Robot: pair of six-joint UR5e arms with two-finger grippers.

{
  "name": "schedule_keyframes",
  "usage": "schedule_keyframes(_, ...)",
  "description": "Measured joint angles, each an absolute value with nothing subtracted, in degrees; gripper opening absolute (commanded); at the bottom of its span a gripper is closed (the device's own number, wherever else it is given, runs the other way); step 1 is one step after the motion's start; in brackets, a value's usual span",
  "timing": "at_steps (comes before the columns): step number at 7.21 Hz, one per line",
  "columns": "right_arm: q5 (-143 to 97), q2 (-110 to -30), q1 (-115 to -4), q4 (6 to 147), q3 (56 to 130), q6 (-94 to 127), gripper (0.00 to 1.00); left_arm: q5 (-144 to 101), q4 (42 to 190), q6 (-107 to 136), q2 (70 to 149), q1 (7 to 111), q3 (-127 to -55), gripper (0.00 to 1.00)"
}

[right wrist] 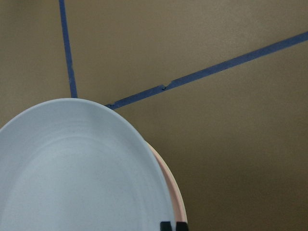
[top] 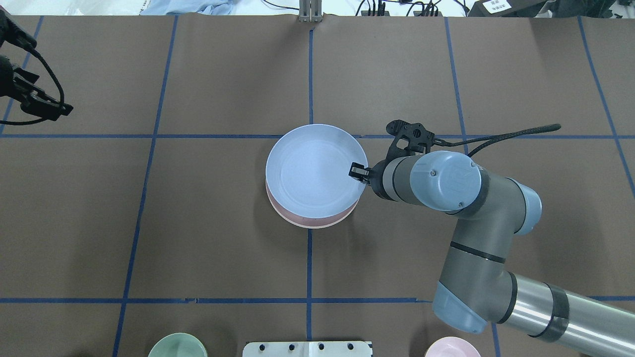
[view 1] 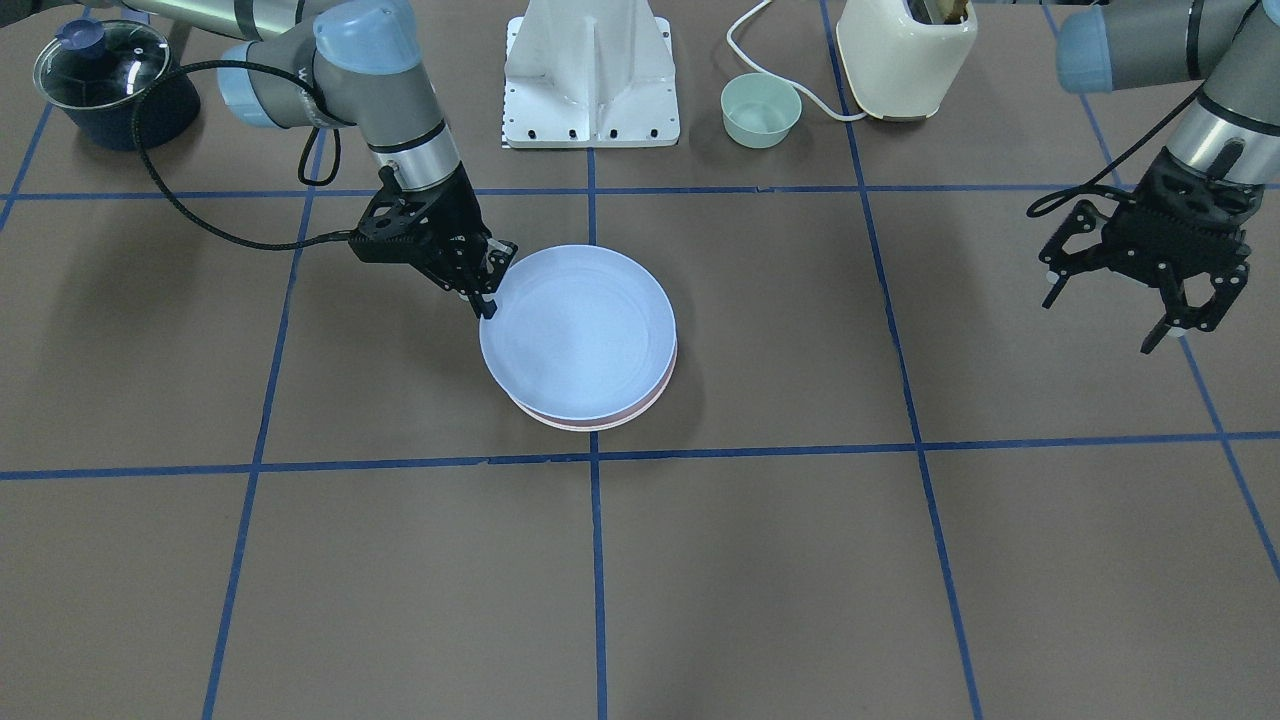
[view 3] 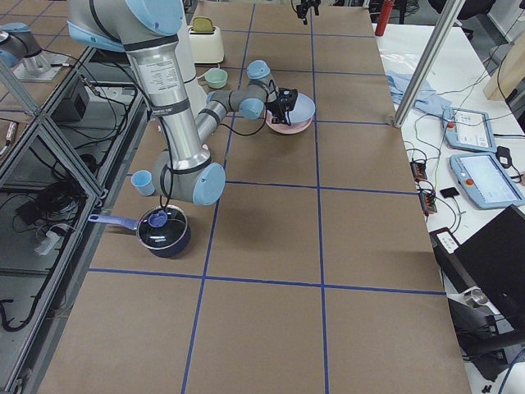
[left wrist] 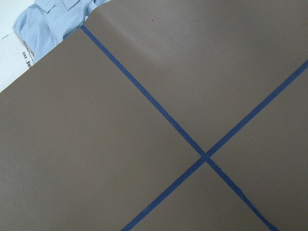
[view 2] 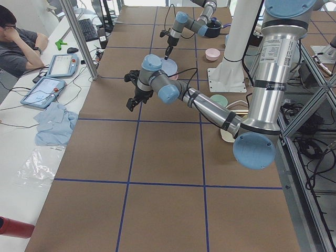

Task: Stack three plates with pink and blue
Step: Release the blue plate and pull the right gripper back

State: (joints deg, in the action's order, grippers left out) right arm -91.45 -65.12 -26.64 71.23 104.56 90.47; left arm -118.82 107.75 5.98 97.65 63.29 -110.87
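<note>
Seen from overhead, the blue plate (top: 310,171) sits on the pink plate (top: 308,223) at the table's (top: 198,223) middle, shifted slightly toward 12 o'clock. The right gripper (top: 357,172) pinches the blue plate's rim at 3 o'clock. The left gripper (view 1: 1100,320) hangs with fingers spread, well apart toward 10 o'clock. Whether another plate lies underneath the pink one, I cannot tell.

Grey arms (top: 476,258) with pale blue joint caps (top: 446,181), braided black cables (view 1: 200,225), black right pincer (view 1: 487,290) and left pincer (view 1: 1100,322)
</note>
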Motion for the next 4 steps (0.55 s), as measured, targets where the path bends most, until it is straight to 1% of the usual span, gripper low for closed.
schedule_keyframes(4,-90.08,-62.71,-27.38,72.78,102.59,89.91,1.00,-118.89,107.75,5.88,97.67,63.21,-110.66,1.00)
